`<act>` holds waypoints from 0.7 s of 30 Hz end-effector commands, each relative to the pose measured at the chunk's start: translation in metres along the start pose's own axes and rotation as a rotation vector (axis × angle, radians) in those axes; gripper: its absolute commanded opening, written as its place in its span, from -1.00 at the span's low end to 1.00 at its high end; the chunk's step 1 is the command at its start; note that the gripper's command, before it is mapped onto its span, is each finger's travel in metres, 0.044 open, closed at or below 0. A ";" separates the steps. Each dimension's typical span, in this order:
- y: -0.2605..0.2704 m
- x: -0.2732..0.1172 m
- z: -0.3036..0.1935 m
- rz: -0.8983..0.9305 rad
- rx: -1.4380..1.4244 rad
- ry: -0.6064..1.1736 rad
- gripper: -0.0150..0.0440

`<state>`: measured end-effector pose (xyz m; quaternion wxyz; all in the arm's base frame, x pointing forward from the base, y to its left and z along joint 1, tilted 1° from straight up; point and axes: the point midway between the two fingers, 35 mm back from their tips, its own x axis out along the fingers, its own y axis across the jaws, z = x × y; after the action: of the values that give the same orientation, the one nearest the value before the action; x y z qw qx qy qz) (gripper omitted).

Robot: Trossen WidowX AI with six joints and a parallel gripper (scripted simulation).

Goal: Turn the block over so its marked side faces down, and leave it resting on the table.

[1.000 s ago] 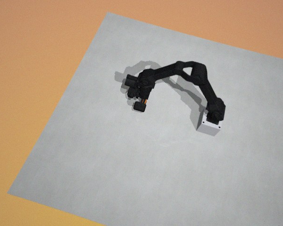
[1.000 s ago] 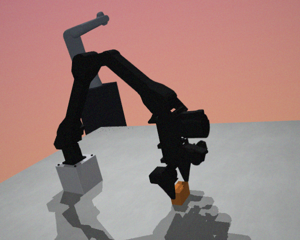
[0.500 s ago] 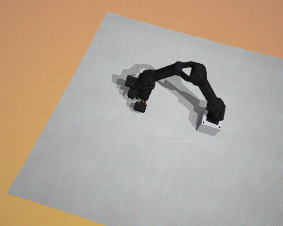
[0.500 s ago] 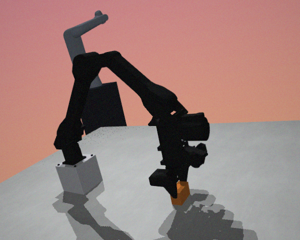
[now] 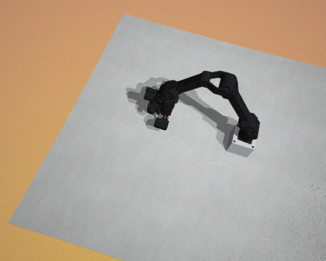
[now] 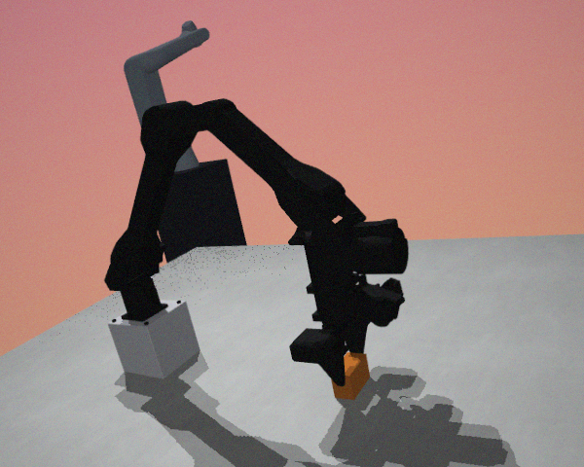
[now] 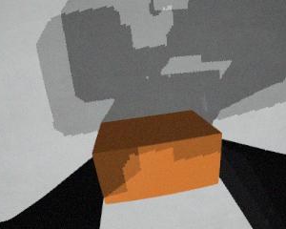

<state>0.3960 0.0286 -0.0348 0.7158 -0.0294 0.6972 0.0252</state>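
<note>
The orange block [image 6: 355, 374] [image 7: 181, 167] rests on the grey table [image 5: 129, 191] [image 6: 493, 311] [image 7: 19, 72]. In the top view only small orange slivers show behind the arm. My gripper [image 6: 350, 369] [image 7: 156, 155] points down and is shut on the block, with one black finger against each end in the wrist view. In the exterior view the near finger covers part of the block. The faces in view are plain orange, partly in shadow. No mark shows on them, so I cannot tell which way the marked side faces.
The arm's light grey base box [image 5: 239, 150] [image 6: 154, 346] stands on the table. In the exterior view a grey jointed shape [image 6: 146, 90] and a dark panel [image 6: 206, 211] stand behind the arm. The arm's shadow falls around the block.
</note>
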 end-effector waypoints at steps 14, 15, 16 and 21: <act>0.000 -0.025 0.002 0.001 0.003 -0.052 -0.49; 0.000 -0.024 0.002 0.001 0.003 -0.067 -0.49; 0.000 -0.023 0.003 0.001 0.003 -0.082 -0.49; 0.000 -0.019 0.004 0.001 0.003 -0.157 -0.49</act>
<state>0.3985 0.0288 -0.0166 0.7538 -0.0277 0.6559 0.0264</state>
